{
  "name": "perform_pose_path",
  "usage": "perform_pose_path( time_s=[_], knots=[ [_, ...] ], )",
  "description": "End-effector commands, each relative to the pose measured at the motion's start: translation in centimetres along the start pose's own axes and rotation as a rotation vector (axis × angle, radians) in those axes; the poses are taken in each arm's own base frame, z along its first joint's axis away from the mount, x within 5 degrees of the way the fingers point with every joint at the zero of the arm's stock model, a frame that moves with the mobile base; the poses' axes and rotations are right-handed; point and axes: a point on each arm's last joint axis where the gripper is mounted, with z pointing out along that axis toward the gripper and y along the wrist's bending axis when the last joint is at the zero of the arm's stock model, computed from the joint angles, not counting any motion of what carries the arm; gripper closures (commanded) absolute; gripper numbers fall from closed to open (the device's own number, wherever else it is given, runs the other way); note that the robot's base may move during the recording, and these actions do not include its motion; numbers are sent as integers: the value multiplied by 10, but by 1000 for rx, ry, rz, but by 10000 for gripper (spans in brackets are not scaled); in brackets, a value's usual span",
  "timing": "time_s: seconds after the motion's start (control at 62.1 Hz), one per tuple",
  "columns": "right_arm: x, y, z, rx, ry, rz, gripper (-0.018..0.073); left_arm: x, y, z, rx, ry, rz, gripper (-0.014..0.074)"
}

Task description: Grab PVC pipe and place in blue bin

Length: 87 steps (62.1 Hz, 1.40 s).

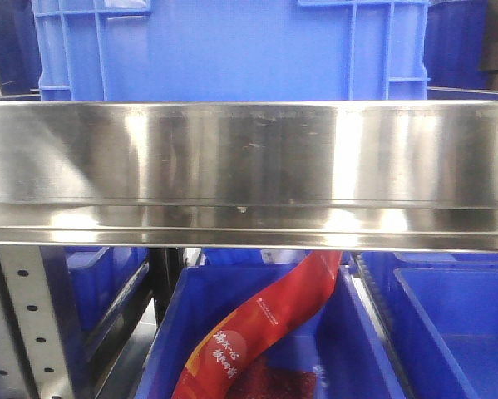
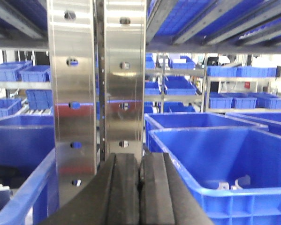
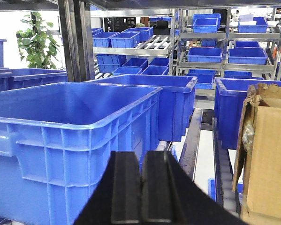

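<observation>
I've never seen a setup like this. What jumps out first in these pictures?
Blue plastic bins are everywhere, stacked on metal racks into the distance. In the front view a shiny steel shelf rail fills the middle, with a red printed bag curling out of a bin below. Each wrist view shows black fingers pressed together: left gripper, right gripper.

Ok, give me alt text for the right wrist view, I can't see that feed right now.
The right gripper, jaws shut on nothing, sits low in frame facing a large empty blue bin. A torn cardboard box stands at the right edge, and shelving with more blue bins fills the background; no PVC pipe is visible.
</observation>
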Motion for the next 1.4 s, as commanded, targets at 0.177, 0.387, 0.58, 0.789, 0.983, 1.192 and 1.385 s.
perform_pose_path(
  time_s=[0.177, 0.387, 0.58, 0.789, 0.983, 1.192, 1.385],
  knots=[
    [-1, -1, -1, 9, -19, -13, 722, 5, -2, -14, 13, 75, 27, 708],
    [-1, -1, -1, 9, -19, -13, 722, 4, 0, -25, -4, 81, 154, 708],
    [-1, -1, -1, 9, -19, -13, 722, 2, 2, -31, -26, 66, 240, 708],
    [-1, -1, -1, 9, -19, -13, 722, 8, 1, -38, -10, 144, 239, 708],
    [-1, -1, -1, 9, -19, -13, 722, 4, 0, -54, -14, 103, 241, 708],
    [-1, -1, -1, 9, -19, -13, 722, 2, 0, -58, -23, 81, 257, 708],
    [-1, -1, -1, 9, -19, -13, 722, 2, 0, -58, -25, 81, 263, 708]
  ],
)
